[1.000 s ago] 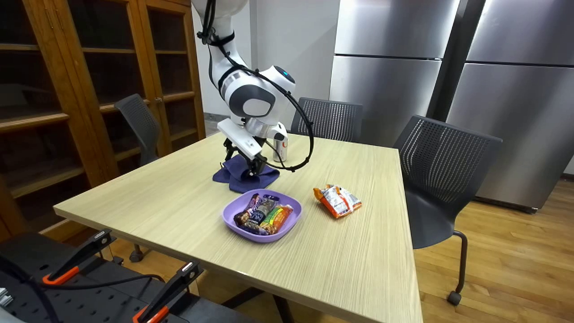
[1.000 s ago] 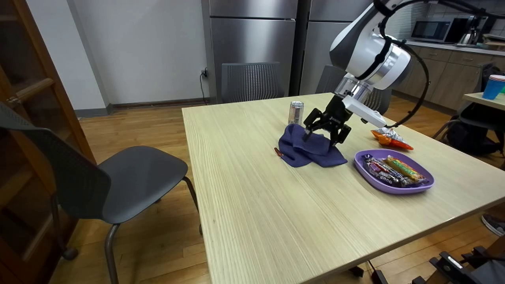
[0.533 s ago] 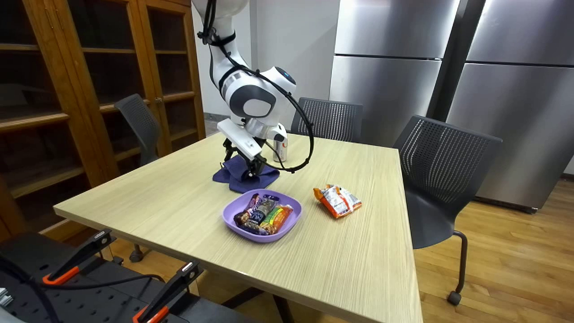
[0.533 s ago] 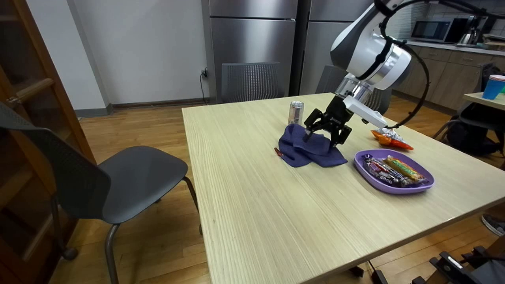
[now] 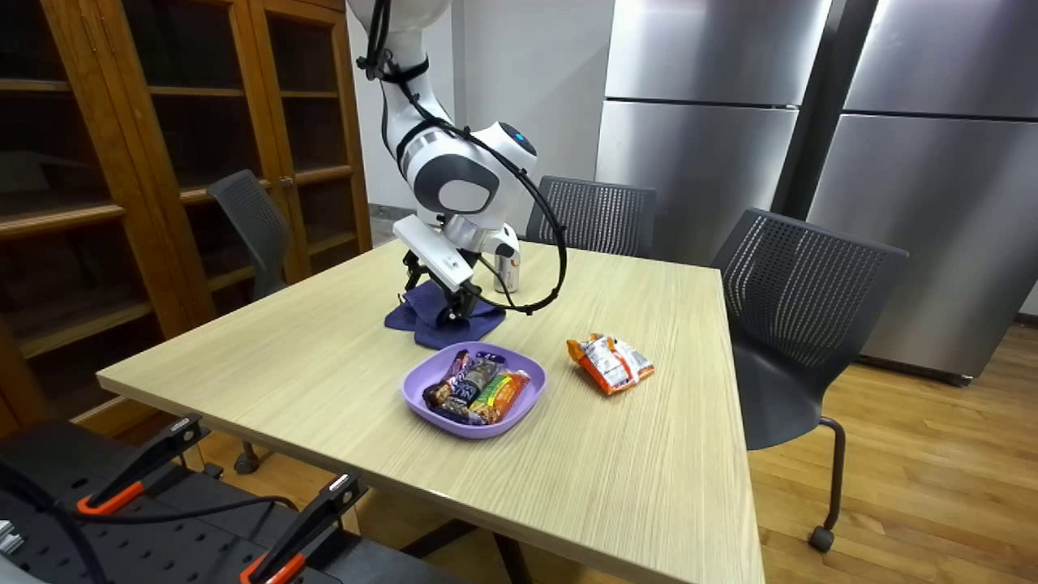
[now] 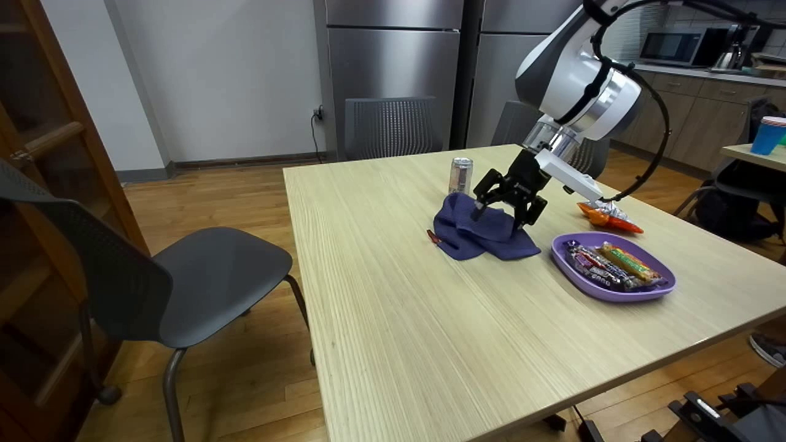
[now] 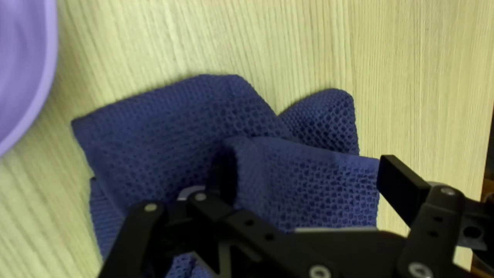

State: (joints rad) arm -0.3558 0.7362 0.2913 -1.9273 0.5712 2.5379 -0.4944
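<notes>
Navy-blue textured cloth (image 6: 470, 233) lay bunched on the pale table (image 6: 393, 319), between the silver can (image 6: 460, 175) and the purple dish (image 6: 614, 297); the gripper (image 6: 497, 218) stood over it, jaws spread wide, fingertips at the fabric; nothing was clamped, though the top fold (image 7: 308, 181) sat in the gap. Caution, in my judgement: closing there could pinch only the upper layer, since the folds were loose, and the lower ones could slip away; a sideways drag could topple the can, which stood upright near the cloth; pulling could also shift the small reddish item (image 6: 433, 237) at the cloth's edge, because it looked partly covered. Orientation, from where I stood: one corner pointed toward the dish; the top fold's edge, seen from the wrist, ran crosswise from one finger toward the other; with the fabric so crumpled, I could make out no clear long axis for the whole.
</notes>
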